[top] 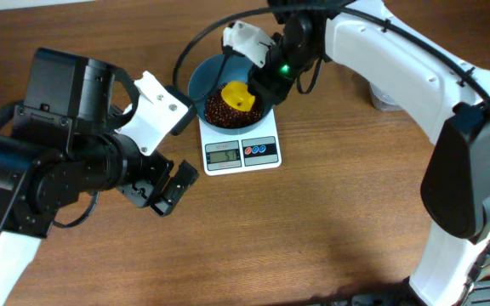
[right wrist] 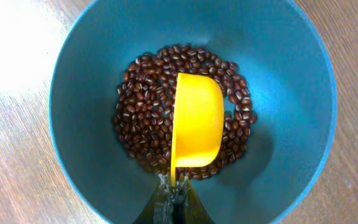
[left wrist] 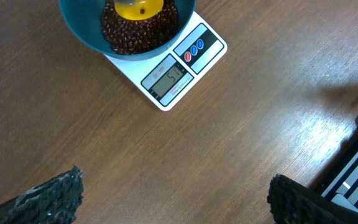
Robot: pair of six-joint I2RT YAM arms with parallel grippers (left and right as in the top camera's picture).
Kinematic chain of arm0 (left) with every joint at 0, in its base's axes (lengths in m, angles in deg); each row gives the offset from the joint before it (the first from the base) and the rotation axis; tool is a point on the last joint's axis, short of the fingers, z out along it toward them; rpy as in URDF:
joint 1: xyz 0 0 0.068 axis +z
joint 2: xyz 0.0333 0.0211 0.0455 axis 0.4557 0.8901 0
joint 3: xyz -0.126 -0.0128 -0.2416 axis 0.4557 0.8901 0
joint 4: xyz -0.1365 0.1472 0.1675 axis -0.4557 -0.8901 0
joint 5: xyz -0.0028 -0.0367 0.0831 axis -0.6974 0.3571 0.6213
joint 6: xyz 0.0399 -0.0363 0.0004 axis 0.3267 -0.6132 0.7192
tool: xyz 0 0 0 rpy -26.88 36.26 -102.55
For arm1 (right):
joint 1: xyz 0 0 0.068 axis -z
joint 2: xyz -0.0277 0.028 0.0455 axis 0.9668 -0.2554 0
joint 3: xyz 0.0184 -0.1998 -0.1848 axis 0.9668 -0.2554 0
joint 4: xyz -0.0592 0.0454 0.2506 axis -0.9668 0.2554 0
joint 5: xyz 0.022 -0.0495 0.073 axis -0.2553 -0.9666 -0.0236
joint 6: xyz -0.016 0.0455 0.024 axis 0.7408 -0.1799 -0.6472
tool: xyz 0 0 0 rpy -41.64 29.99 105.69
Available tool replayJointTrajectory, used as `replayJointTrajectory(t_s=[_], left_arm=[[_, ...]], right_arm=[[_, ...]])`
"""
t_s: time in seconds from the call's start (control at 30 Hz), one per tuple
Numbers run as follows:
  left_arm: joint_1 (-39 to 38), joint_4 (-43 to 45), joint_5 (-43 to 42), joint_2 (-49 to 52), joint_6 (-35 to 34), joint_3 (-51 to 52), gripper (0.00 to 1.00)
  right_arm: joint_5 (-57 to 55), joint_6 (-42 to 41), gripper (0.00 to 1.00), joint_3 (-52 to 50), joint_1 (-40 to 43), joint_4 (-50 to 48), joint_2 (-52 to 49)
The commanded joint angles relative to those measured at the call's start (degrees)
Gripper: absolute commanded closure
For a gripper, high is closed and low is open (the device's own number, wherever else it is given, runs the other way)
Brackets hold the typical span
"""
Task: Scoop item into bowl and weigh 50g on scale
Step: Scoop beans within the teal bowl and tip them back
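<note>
Teal-blue plastic forms the bowl (top: 199,83), which stands on the far part of the scale (top: 242,153) and overhangs its far edge. The scale is white, flat and rectangular and rests on the brown wooden table (top: 313,221), slightly left of centre. Its near edge carries a grey display (left wrist: 169,79) on the left and red and blue buttons (left wrist: 193,50) on the right. Dark digits show on the display, but the reading is not clear.

The beans (right wrist: 142,124) lie in a low heap on the bottom of the bowl. They are small, oval, glossy and dark red-brown. The upper wall of the bowl is bare all round.

A yellow scoop (right wrist: 197,124) lies inside the bowl, over the heap, turned on its side. Whether it presses into the beans cannot be told.

The right gripper (right wrist: 174,200) reaches into the bowl from the far right. Its jaws are clamped together on the thin handle of the scoop.

The left gripper (left wrist: 176,202) hangs above bare table, near and to the left of the scale and well apart from it. Its jaws stand wide apart and hold nothing. Its dark ribbed fingertips (left wrist: 55,196) show at the lower corners of the left wrist view.
</note>
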Motion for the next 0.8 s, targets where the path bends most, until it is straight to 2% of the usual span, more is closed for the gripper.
replayJointTrajectory(t_s=[0.0, 0.17, 0.37, 0.57, 0.67, 0.77], left_arm=[[-0.20, 0.09, -0.63, -0.76, 0.87, -1.01, 0.01], [-0.20, 0.09, -0.63, -0.76, 0.87, -1.01, 0.01], [-0.20, 0.09, -0.66, -0.76, 0.87, -1.01, 0.01], [-0.20, 0.09, -0.63, -0.76, 0.87, -1.01, 0.01], [-0.20, 0.09, -0.63, -0.76, 0.87, -1.01, 0.01], [-0.20, 0.09, -0.63, -0.76, 0.87, -1.01, 0.01]], right_arm=[[-3.80, 3.58, 0.96, 1.31, -1.20, 0.20, -1.07], [-4.09, 4.81, 0.96, 1.27, -2.01, 0.28, -1.07], [3.69, 4.76, 0.96, 1.27, -2.05, 3.08, -1.05], [5.42, 4.11, 0.96, 1.29, -1.88, 4.13, -1.05], [5.95, 1.49, 0.96, 1.49, -1.77, 4.15, -1.05], [11.47, 0.42, 0.96, 1.66, -0.66, 4.22, -1.03]])
